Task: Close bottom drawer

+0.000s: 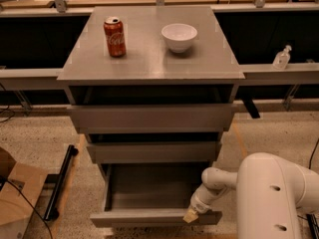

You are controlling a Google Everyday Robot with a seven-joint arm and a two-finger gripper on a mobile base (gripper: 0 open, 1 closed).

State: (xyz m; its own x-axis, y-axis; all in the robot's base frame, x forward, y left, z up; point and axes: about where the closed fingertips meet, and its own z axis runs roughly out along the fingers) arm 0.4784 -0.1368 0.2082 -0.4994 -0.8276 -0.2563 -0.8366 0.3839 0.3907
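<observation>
The bottom drawer [149, 217] is pulled well out from the foot of the cabinet [227, 91], its grey box interior open to view and its flat front edge the part farthest forward of the cabinet. The hand [191, 216] sits at the right end of that front edge, its pale tip touching or just about touching the top lip; whether the hand is apart or together I cannot tell. The white arm [279, 198] fills the floor space at the cabinet's front right corner, just beside the drawer's right wall. Above, the middle drawer front [153, 152] and the top drawer front [152, 117] each stand a little forward of the cabinet face, stepped back from the bottom one. On the cabinet's worktop [149, 63] a red can [114, 36] stands upright towards the front left and a white bowl [179, 36] towards the front right, well apart and clear of the edges. To the cabinet's front left the speckled floor [35, 143] is open up to a black bar [60, 183] and a cardboard box [15, 198]
</observation>
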